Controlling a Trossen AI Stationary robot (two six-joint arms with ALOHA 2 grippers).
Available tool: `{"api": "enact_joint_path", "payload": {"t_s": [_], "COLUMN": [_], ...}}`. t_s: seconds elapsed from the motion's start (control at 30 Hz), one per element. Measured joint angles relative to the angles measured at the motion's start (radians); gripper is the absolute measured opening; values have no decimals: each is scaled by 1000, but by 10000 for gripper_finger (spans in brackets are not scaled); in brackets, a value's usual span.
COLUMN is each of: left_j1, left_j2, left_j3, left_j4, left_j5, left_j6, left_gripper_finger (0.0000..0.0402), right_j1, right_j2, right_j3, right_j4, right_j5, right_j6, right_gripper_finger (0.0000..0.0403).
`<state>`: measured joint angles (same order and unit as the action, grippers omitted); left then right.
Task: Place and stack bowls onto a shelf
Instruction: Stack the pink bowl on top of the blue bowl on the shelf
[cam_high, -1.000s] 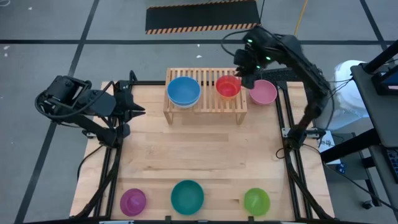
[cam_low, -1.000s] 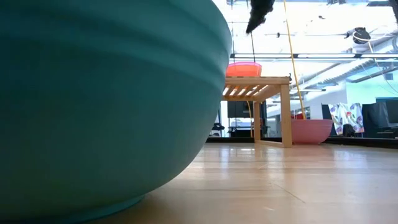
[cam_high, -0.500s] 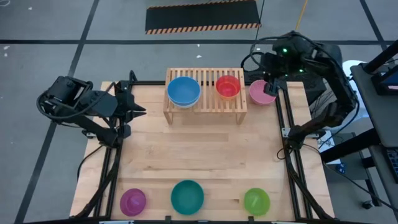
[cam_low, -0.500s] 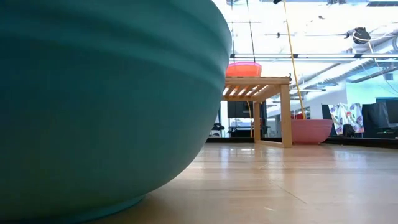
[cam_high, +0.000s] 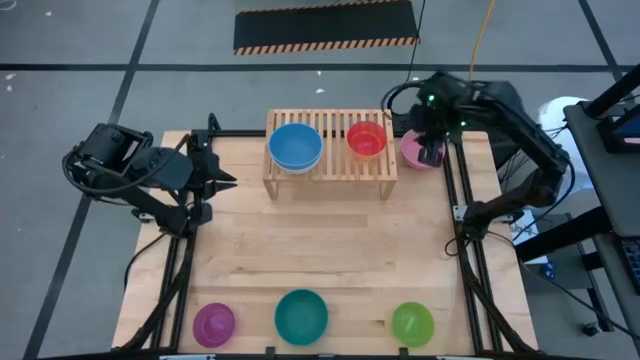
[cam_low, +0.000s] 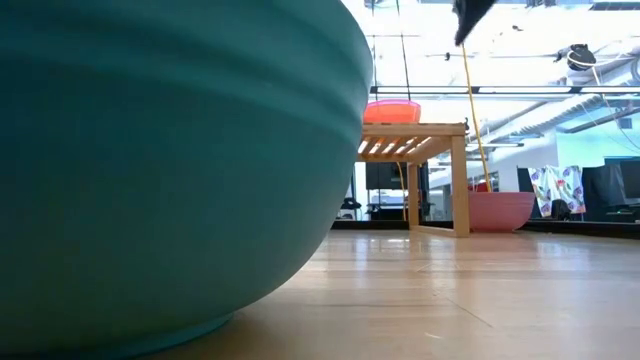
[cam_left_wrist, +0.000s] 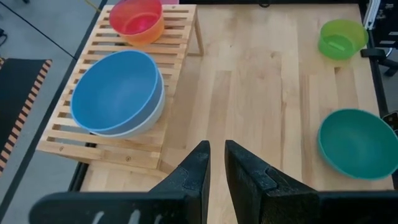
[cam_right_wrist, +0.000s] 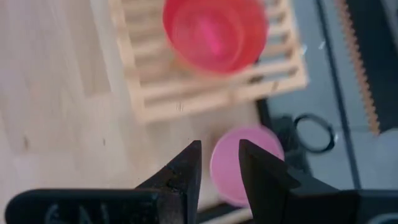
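The light-wood shelf (cam_high: 330, 160) stands at the table's far edge. A blue bowl (cam_high: 295, 146), nested in a white one, sits on the shelf's left part, and a red bowl (cam_high: 367, 138) on its right part. The pink bowl (cam_high: 410, 148) rests on the table just right of the shelf. Purple (cam_high: 213, 322), teal (cam_high: 301, 315) and green (cam_high: 412, 322) bowls stand along the near edge. My right gripper (cam_high: 430, 155) hangs above the pink bowl (cam_right_wrist: 255, 138), slightly open and holding nothing. My left gripper (cam_high: 228, 180) waits, slightly open, at the table's left side.
The teal bowl (cam_low: 170, 160) fills the left of the low view. Behind it show the shelf (cam_low: 415, 130), the red bowl (cam_low: 392, 110) and the pink bowl (cam_low: 500, 210). Bare wood lies between the shelf and the near row of bowls.
My right gripper has left the red bowl on the shelf and swung toward the table's right edge. It rose out of the low view on the way, then came down a little above the pink bowl. The bowls have stayed where they were.
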<state>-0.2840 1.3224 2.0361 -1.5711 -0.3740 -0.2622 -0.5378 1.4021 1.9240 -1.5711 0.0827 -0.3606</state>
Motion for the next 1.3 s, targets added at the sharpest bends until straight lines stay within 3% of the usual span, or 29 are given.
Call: {"api": "enact_joint_path", "payload": {"t_s": [0.3,0.57,0.67,0.83,1.13,1.3], "left_j1": [0,0,0,0,0,0], "left_j2": [0,0,0,0,0,0], "left_j3": [0,0,0,0,-1,-1], "left_j4": [0,0,0,0,0,0], "left_j5": [3,3,3,3,3,3], "left_j6": [-2,-4,-10,-16,-55,-55], "left_gripper_finger": [56,56,56,56,56,56], "right_j1": [-60,-149,-197,-303,-413,-424], "right_j2": [-64,-82,-82,-82,-82,-82], "right_j3": [-368,-567,-617,-652,-700,-749], "right_j4": [-1,14,77,220,284,339], "right_j5": [20,17,2,-136,-151,-277], "right_j6": [-45,-71,-71,-41,258,356], "right_gripper_finger": [102,101,94,82,80,80]}}
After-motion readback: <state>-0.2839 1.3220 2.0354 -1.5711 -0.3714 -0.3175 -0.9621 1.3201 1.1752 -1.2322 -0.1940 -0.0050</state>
